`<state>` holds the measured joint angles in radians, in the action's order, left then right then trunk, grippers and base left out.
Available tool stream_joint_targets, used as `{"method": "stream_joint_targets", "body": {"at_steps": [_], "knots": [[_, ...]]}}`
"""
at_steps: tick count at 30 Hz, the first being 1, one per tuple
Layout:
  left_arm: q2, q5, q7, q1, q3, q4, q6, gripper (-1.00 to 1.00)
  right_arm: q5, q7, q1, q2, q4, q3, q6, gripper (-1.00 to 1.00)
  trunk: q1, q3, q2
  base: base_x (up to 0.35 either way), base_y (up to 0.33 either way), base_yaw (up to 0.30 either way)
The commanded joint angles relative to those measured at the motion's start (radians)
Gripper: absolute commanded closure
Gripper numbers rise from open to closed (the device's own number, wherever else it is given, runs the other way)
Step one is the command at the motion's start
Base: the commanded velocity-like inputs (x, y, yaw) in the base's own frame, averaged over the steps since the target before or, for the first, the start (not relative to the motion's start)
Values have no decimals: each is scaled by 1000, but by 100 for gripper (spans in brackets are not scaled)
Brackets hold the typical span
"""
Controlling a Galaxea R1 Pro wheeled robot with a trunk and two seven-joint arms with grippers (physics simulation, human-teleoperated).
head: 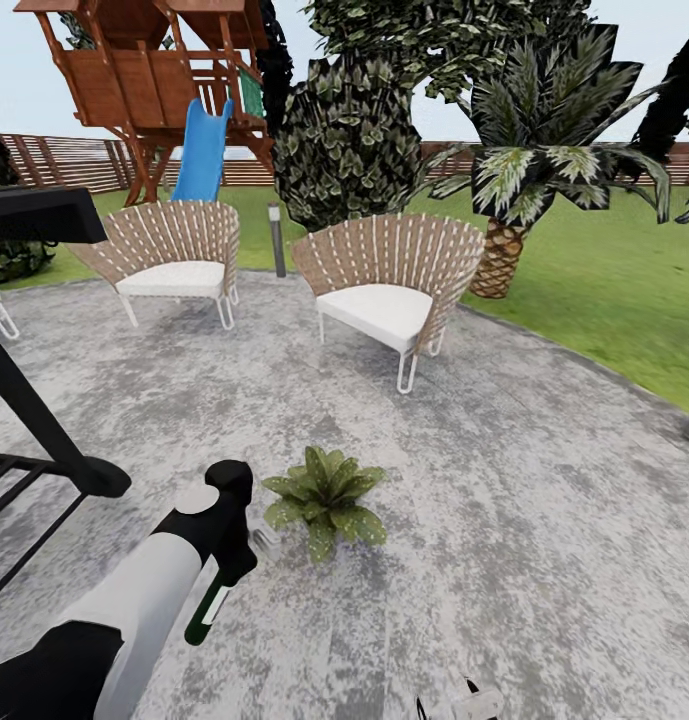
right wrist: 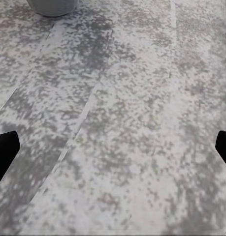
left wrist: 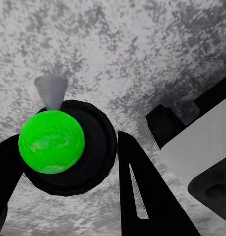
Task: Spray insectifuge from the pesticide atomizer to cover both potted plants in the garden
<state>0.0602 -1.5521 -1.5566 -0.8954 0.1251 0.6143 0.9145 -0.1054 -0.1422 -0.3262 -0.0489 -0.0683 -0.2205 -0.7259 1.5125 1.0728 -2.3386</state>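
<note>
Black-and-green pesticide atomizer [head: 212,600] clamped in the left tool [head: 234,545], nozzle just beside the potted plant [head: 325,498]; spraying step in hand, next squeezing the trigger; right tool [right wrist: 113,147] spread wide.

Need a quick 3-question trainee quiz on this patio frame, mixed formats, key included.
1. True or false: the left gripper holds the pesticide atomizer beside the potted plant.
2. Which surface does the potted plant stand on? A) lawn B) grey paved patio C) a chair seat
3. Fill in: behind the two wicker chairs, a blue ____ comes down from the wooden playhouse.

Key: 1 true; 2 B; 3 slide. In the right wrist view the fingertips sit wide apart over bare paving, so the right gripper holds nothing.
</note>
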Motion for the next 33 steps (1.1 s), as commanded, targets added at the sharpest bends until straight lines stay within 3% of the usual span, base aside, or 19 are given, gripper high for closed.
{"method": "stream_joint_targets", "body": {"at_steps": [1, 6, 8, 12, 14, 16, 17, 19, 20, 22, 24, 28, 33], "knots": [[0, -9, -10, 0, 1, 1, 10, 100, -11, -11, -1, 0, 1, -2, -1, -100, -1, 1, 0, -265, -166, 5], [1, -2, -9, 1, 0, 0, 10, 100, -10, -11, -1, 0, 1, -2, -1, -100, -1, 1, 0, -266, -166, 176], [0, 25, -6, 2, -5, 0, 10, 100, -10, -11, -1, 0, 1, -2, -1, -100, -1, 1, 0, -266, -166, 262], [-10, 163, 89, 43, -10, 0, 0, 100, -11, -11, -1, 0, 1, -2, -1, -100, -1, 1, 0, -266, -166, 275], [-13, 259, 200, 81, -10, 0, -21, 100, -11, -11, -1, 0, 1, -2, -1, -100, -1, 1, 0, -266, -166, 277], [-12, 339, 296, 112, -10, -2, -89, 100, -11, -11, -1, 0, 1, -2, -1, -100, -1, 1, 0, -263, -166, 260], [-11, 409, 366, 134, -11, -5, -156, 100, -10, -11, -1, 0, 1, -2, -1, -100, -1, 1, 0, -252, -166, 164], [-11, 510, 451, 159, -11, -11, -231, 100, -10, -11, -1, 0, 1, -2, -1, -100, -1, 1, 0, -242, -166, 86], [-11, 585, 512, 180, -11, -13, -268, 100, -11, -11, -1, 0, 1, -2, -1, -100, -1, 1, 0, -236, -166, 34], [-11, 671, 593, 208, -10, -12, -311, 100, -12, -9, -1, 0, 1, -2, -1, -100, -1, 1, 0, -234, -165, 18], [-11, 754, 678, 241, -10, -15, -407, 100, -15, -7, -1, 5, 1, -3, 0, -100, -1, 1, 0, -227, -160, 7], [-12, 829, 744, 304, -11, -16, -583, 100, -16, -7, -1, 9, 1, -4, 0, -100, -1, 1, 0, -153, -94, 1], [-8, 855, 758, 324, -10, -12, -622, 100, -13, -12, -1, 7, -1, -2, -1, -100, -1, 1, 0, -22, -12, 0]]}}
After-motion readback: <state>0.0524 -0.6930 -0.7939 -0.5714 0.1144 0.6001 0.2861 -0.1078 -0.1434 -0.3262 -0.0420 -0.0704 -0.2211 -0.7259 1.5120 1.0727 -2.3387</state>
